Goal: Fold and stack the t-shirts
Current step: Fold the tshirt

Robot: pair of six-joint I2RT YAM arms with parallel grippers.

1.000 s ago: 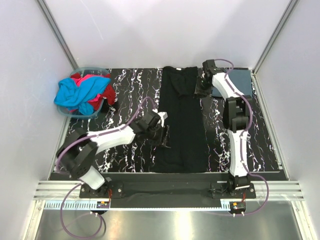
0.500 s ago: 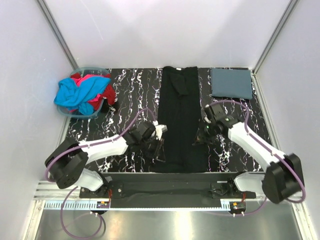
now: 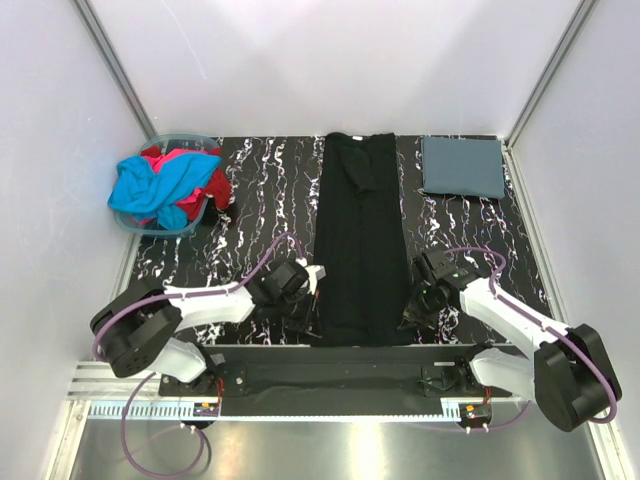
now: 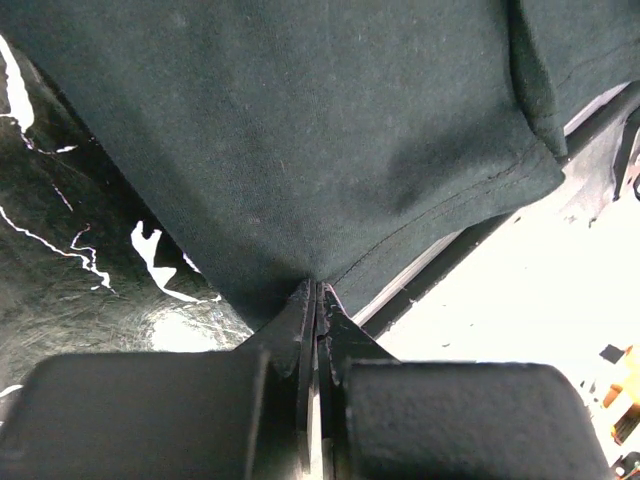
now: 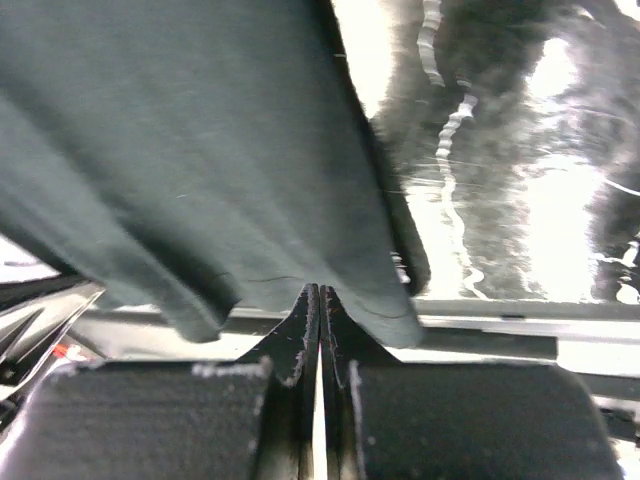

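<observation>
1. Containers
- One translucent tub (image 3: 128, 224) stands at the far left corner of the worktop (image 3: 250, 200).
- It holds a loose heap of garments. The cyan t-shirt (image 3: 160, 185) lies uppermost and spills over the rim. The red t-shirt (image 3: 216, 184) sits under and behind it, showing at the far and right sides of the heap.

2. Task items on the worktop
- The blue-grey t-shirt (image 3: 462, 166) lies at the far right corner. It is folded to a flat rectangle and sits well apart from the tub.
- The black t-shirt (image 3: 360, 240) lies at the centre, folded lengthwise into a narrow strip that runs from the far edge to the near edge. Its surface is plain and matt, with a slight crease near the far end. In the left wrist view a stitched hem line runs along its near end.

3. Pincers
- The left pincer (image 3: 308, 318) is at the strip's near left corner. The left wrist view shows its jaws pressed together with the black cloth pinched at their tips.
- The right pincer (image 3: 412, 316) is at the near right corner. The right wrist view shows its jaws closed in the same way on the edge of the black cloth.

4. Surface
- The worktop is black with white marble veining.
</observation>
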